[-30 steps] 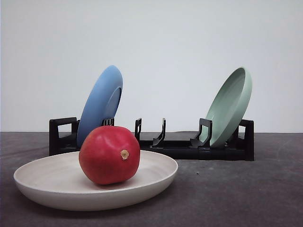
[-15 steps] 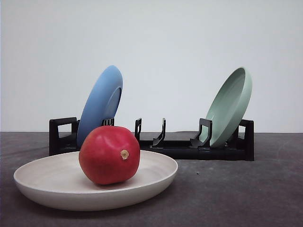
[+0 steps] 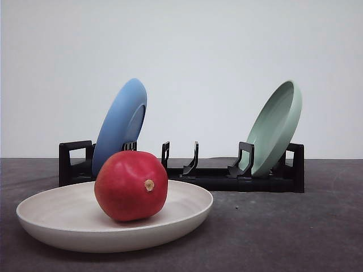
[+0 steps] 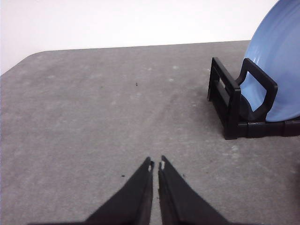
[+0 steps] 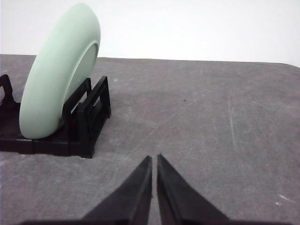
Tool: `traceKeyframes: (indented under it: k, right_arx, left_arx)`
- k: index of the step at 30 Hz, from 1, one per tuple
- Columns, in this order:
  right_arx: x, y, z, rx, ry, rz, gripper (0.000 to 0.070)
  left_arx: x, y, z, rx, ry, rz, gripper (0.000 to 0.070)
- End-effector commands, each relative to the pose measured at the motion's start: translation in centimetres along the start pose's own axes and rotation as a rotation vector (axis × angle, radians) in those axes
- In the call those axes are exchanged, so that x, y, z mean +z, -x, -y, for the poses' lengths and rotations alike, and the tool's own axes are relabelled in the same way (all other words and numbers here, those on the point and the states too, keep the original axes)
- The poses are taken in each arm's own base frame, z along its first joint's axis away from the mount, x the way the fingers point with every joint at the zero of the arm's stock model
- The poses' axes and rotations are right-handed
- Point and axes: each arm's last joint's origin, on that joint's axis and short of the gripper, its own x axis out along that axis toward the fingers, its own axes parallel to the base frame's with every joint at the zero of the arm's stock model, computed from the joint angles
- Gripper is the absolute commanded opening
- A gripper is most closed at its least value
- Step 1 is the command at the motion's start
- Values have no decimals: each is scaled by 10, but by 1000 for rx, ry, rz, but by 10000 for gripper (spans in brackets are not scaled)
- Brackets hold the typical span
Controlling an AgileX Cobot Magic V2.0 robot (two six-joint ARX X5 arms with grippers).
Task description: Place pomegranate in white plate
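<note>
Pomegranate (image 3: 131, 185) sits inside the white plate (image 3: 45, 212), stem nub facing the camera, just right of plate centre; placement judged complete. Left gripper (image 4: 155, 165) and right gripper (image 5: 154, 159) both pressed together, empty (over bare table). Dish rack (image 3: 227, 178) at 1 o'clock from the fruit.

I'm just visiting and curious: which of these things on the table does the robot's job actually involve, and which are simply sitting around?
Part of the job:
- pomegranate, already resting in the white plate
- white plate, flat on the table

Just sitting around:
- blue plate, leaning in the black rack
- pale green plate, leaning at the rack's other end
- black rack
</note>
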Motion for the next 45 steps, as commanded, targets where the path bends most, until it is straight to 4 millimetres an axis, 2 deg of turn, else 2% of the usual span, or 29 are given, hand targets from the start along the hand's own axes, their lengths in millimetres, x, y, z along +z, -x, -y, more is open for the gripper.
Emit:
traceKeyframes:
  k: [1,45]
  right_arx:
    - [0,0,0,0,-10,8,13]
    - [0,0,0,0,-10,8,13]
  left_arx:
    - [-4,-1,0,-2,-14,-11,0]
    - [-4,-1,0,-2,-14,-11,0]
